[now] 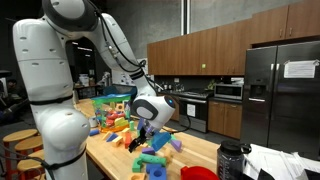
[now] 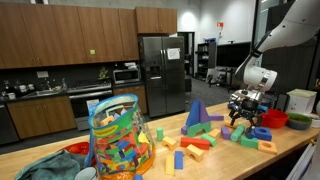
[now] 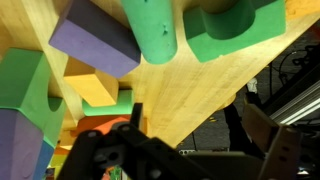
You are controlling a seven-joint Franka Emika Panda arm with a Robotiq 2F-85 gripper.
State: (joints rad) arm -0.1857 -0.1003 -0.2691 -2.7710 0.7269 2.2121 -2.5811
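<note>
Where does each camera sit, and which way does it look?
Exterior view: beside the robot's base, facing along the wooden table toward the fridge; arm and gripper show.
Exterior view: across the table behind a clear tub, facing the cabinets; arm enters top right.
Wrist view: on the wrist, facing a purple block; gripper's dark body shows.
Shared: both exterior views show the fridge and foam blocks.

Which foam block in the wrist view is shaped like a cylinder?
The green cylinder between the purple block and the green arch; a smaller one lies by the orange block.
</note>
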